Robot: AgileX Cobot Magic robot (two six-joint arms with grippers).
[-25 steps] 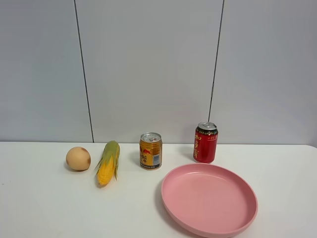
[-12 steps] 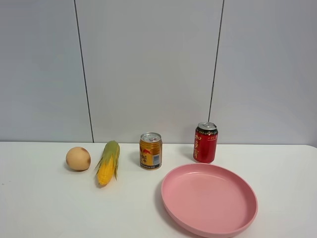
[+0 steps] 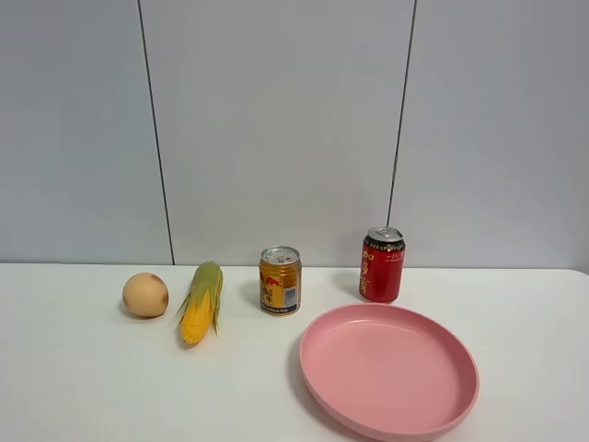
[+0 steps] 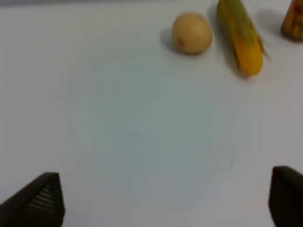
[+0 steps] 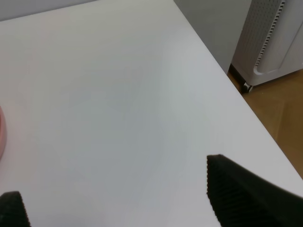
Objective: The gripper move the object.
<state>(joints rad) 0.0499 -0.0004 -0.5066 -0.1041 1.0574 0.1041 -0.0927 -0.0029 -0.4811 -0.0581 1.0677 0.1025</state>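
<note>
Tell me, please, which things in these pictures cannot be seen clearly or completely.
- Both arms: absent from the exterior high view.
- Left end effector: left wrist view shows only its two fingertips, cut by the picture edge.
- Right end effector: likewise in the right wrist view.
- Pink plate: only a sliver at the right wrist picture's edge.
- Orange can: cut off and blurred in the left wrist view.

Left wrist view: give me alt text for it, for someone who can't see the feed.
A round tan potato lies on a white table beside a corn cob, with the edge of an orange can past the cob. The open left end effector shows only its two dark fingertips, well short of the potato.
</note>
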